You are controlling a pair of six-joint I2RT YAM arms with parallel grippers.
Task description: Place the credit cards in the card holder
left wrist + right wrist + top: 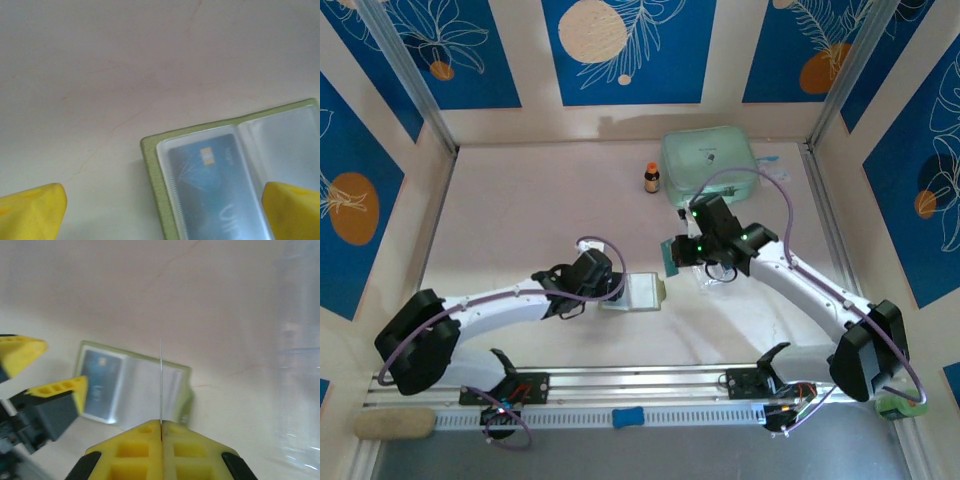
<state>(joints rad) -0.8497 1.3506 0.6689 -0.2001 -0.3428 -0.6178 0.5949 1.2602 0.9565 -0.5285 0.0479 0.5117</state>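
At tabletop (520,220) centre: card holder (642,293) open, first card (215,185) pocketed. Step: right tool (161,427) pinches second card (161,380) edge-on above holder; left tool (162,212) spread over holder. Next: align card edge with empty pocket (285,145).

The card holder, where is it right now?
In the top view the card holder lies open on the table near the middle, between the open left gripper on its left and the right gripper, pinching a credit card, above-right.

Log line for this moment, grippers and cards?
left gripper: open, by open olive-green folding card holder | pocketed teal-blue card: inside holder | right gripper: shut on second teal-blue card, edge-on above holder
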